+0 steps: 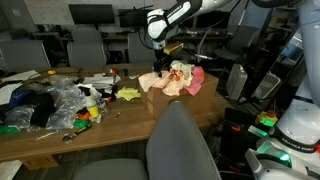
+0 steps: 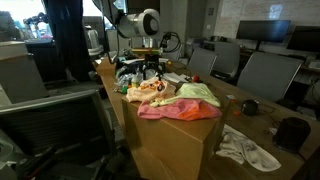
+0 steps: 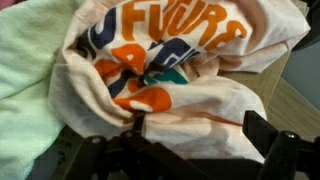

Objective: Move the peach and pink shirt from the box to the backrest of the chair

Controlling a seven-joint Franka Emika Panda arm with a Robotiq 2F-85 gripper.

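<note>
On a cluttered office desk [image 1: 95,128], clear plastic bags [image 1: 60,98] sprawl at nine o'clock of the cardboard box [image 1: 160,99], a small yellow-green cloth [image 1: 128,93] lying between them. On top of the box, the peach shirt [image 1: 168,78] is heaped beside the pink shirt [image 1: 197,80], which sits at its three o'clock. Together the bundle appears to run lengthwise along the box, side to side in this exterior view. The robot's claw [image 1: 161,55] hangs directly above the peach shirt, jaws spread wide and holding nothing, a stance that suggests a straight-down grab is being lined up. From the wrist view, a pale green cloth [image 3: 25,90] lies at nine o'clock of the crumpled peach shirt [image 3: 160,70], whose orange lettering faces up. So bunched, the garment shows no clear long axis of its own. The grey chair [image 1: 180,145], backrest bare, waits at six o'clock of the box.
</note>
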